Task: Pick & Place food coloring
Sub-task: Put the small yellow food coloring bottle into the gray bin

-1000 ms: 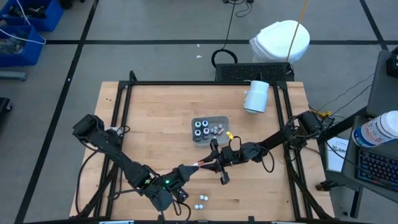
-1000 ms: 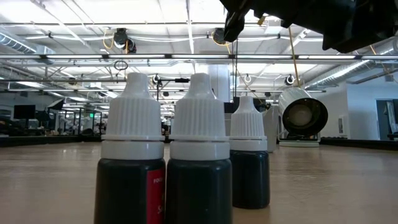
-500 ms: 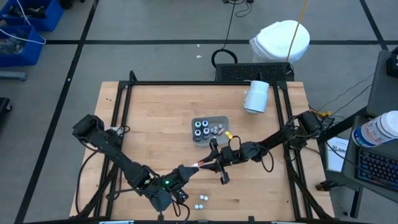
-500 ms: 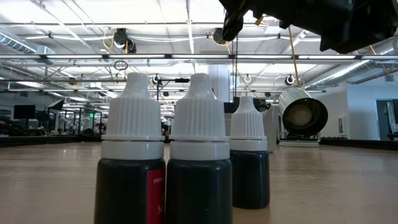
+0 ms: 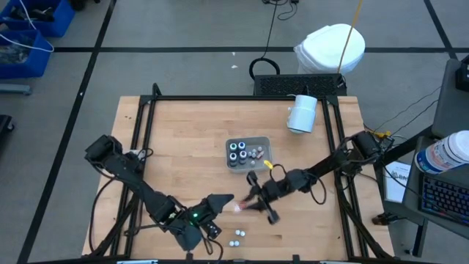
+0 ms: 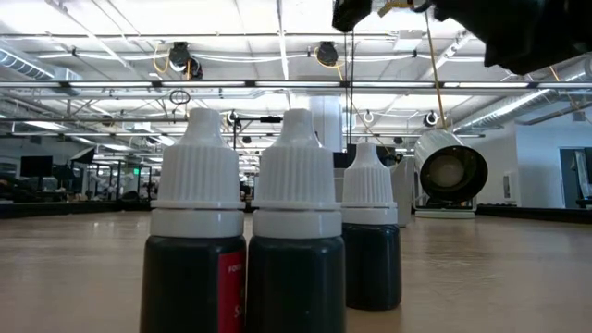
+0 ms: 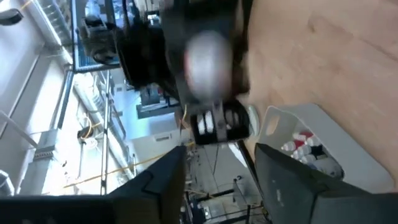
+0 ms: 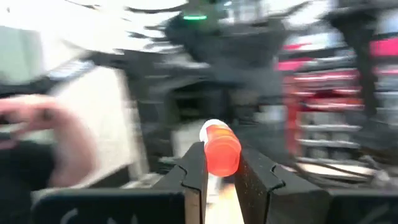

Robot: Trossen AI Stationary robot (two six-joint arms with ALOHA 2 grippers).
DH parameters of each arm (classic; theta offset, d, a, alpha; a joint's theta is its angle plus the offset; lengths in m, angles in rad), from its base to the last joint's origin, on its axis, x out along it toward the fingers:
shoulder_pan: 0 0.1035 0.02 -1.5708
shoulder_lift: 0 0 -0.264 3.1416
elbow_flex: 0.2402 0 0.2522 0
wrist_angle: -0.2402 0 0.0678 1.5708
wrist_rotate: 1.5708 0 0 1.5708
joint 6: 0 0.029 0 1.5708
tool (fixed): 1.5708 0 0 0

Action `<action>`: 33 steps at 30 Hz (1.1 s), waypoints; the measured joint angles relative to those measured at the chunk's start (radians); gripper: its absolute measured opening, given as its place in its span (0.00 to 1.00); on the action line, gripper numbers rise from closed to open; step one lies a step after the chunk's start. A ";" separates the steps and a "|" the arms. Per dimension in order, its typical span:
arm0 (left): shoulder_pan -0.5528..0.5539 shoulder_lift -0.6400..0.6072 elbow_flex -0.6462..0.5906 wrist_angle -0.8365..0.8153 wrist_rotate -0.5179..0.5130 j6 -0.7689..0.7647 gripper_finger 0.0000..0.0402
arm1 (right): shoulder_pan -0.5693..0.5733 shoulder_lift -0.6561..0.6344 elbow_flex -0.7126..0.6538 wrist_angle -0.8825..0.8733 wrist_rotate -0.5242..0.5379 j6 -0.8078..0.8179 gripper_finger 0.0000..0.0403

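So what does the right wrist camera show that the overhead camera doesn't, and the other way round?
Only the right wrist view shows the red bottle with its white cap, and that the right gripper is clamped on it. Only the high view shows the tray, the white cylinder, the loose bottles near the table's front edge, and the open left gripper. Both show the bottle at the right gripper and the left arm's green light.
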 joint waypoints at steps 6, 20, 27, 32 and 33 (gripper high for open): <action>-0.002 0.000 0.000 0.001 0.017 0.000 0.52 | -0.006 0.000 0.000 0.013 -0.035 0.012 0.12; 0.005 0.000 0.000 0.011 0.121 0.000 0.49 | -0.008 0.001 0.000 -0.018 0.059 -0.037 0.12; 0.027 0.000 0.000 0.052 0.184 -0.007 0.48 | -0.007 0.001 0.000 -0.016 0.061 -0.037 0.12; 0.040 0.000 0.000 0.063 0.178 -0.006 0.45 | -0.007 0.001 0.000 -0.020 0.059 -0.037 0.12; 0.042 0.000 0.000 0.063 0.178 -0.004 0.44 | -0.007 0.001 0.000 -0.022 0.059 -0.037 0.12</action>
